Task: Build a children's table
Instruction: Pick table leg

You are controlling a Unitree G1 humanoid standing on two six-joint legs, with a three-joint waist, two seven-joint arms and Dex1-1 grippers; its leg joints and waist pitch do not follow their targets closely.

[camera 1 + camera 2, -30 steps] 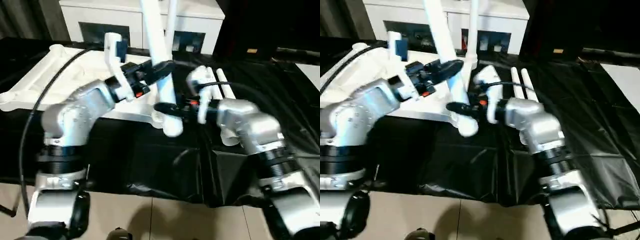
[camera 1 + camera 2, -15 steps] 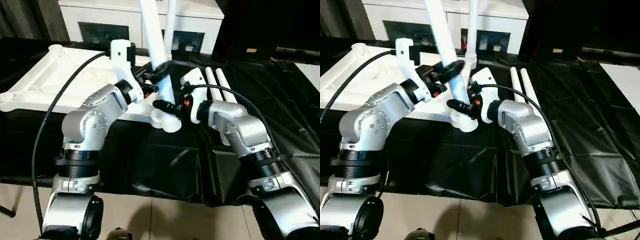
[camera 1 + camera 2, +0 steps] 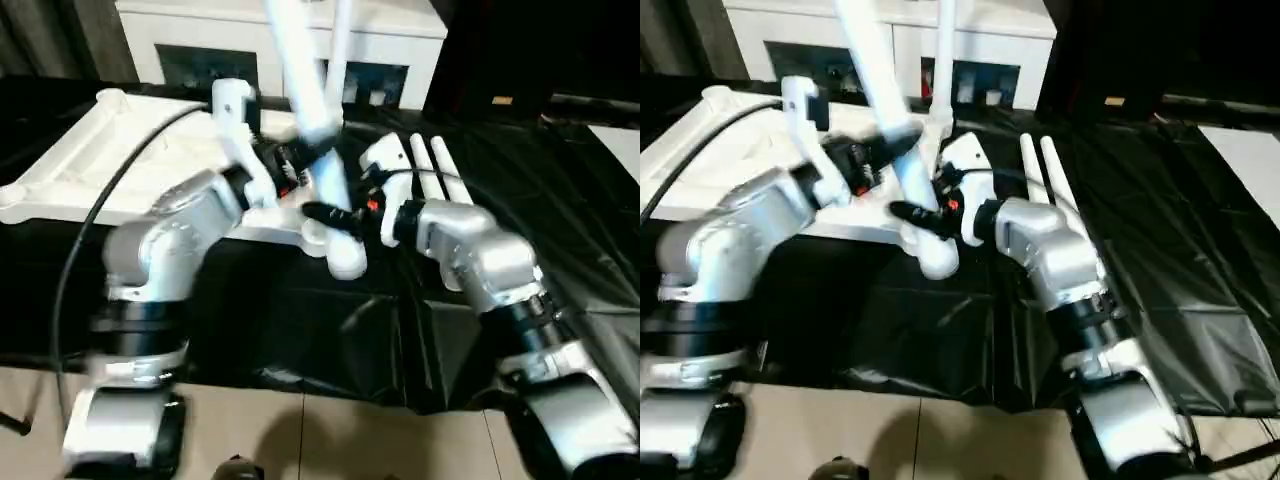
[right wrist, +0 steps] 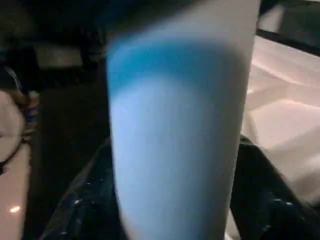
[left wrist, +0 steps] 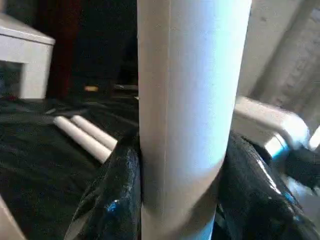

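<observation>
left gripper (image 3: 312, 152) is clamped around the long white tapered plastic tube leg (image 3: 305, 95), black fingers (image 5: 117, 200) pressing both sides partway up. right gripper (image 3: 330, 217) flanks that leg near its foot, touching or just off it; grip there cannot be told. step in hand: seating this leg in the near round corner socket (image 3: 318, 236) of the white ribbed rectangular tabletop (image 3: 120, 150). next: straighten it upright and push down. two spare white tube legs (image 3: 440, 165) lie on the black cloth (image 3: 560, 200).

Open black cloth (image 3: 560, 170) rightward
</observation>
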